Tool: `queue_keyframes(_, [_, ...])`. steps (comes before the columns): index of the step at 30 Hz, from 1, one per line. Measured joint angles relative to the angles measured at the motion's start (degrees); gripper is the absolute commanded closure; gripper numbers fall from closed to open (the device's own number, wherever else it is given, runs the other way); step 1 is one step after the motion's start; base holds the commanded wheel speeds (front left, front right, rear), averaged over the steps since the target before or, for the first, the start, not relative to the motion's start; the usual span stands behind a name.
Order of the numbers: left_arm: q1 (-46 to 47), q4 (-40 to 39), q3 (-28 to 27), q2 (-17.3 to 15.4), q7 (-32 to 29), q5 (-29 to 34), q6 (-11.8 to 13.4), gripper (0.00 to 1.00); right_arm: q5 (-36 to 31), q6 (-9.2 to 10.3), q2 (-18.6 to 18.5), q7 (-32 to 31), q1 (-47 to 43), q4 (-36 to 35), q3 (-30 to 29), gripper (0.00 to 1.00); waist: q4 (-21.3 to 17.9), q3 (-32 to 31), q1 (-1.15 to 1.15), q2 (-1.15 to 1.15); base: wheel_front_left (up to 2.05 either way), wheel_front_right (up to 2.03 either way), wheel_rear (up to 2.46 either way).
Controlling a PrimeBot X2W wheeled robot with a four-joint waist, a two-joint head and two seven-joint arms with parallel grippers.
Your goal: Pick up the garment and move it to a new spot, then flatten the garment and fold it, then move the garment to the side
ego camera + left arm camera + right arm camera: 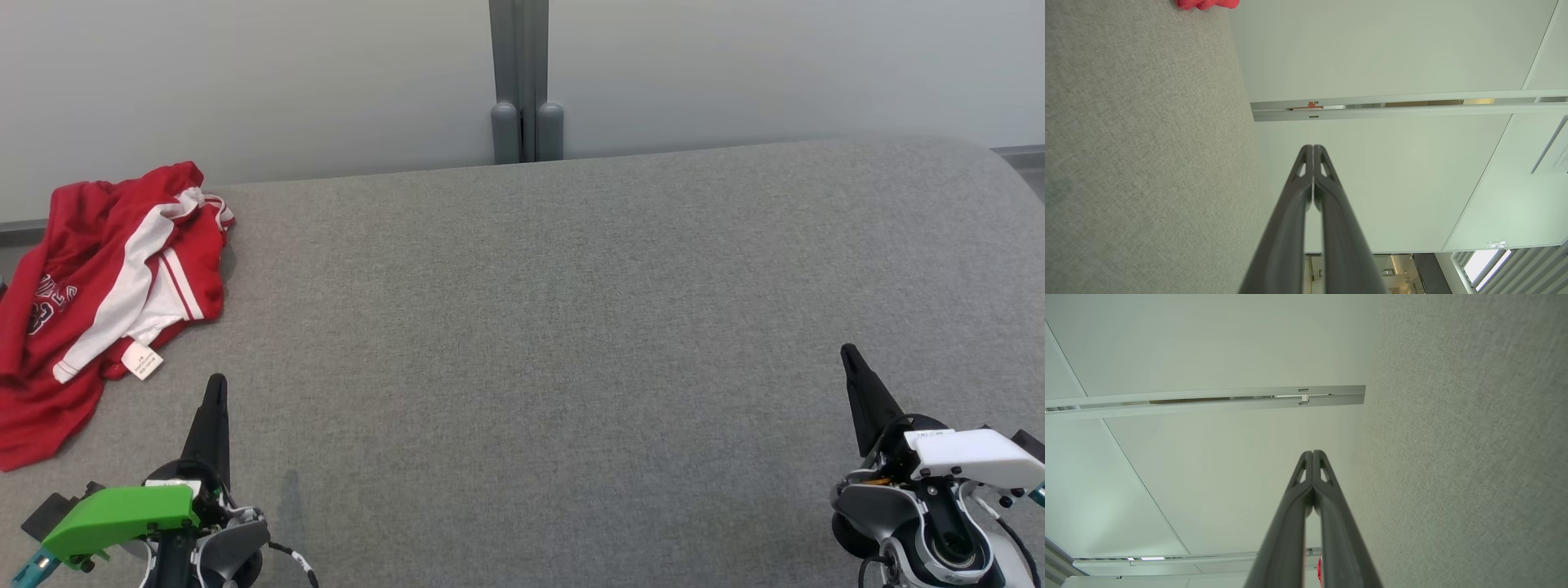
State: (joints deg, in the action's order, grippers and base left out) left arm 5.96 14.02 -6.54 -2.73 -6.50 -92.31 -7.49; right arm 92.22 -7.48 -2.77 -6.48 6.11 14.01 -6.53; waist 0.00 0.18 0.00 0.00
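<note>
Pickup step not yet begun: garment (106, 286) lies crumpled at far left; both grippers (214, 392) (849, 355) clenched empty, so opening and reaching leftward is required

This looks like an office or lab room: a grey fabric-covered surface (571, 327) stretches ahead of the left gripper (216, 388) and right gripper (851, 359), pale partition panels (245, 82) joined by a grey post (522, 73) stand beyond their tips, and slatted blinds (1535, 261) show off to one side of the left gripper.
</note>
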Motion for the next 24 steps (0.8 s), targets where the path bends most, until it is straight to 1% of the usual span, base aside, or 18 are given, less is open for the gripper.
queue_keyframes(24, [0.0, 0.0, 0.0, 0.0, 0.0, 0.0, 0.0, 1.0, 0.0, 0.0, 0.0, 0.0, 0.0, 0.0, 0.0, 1.0, 0.0, 0.0, 0.0, 0.0, 0.0, 0.0, 0.0])
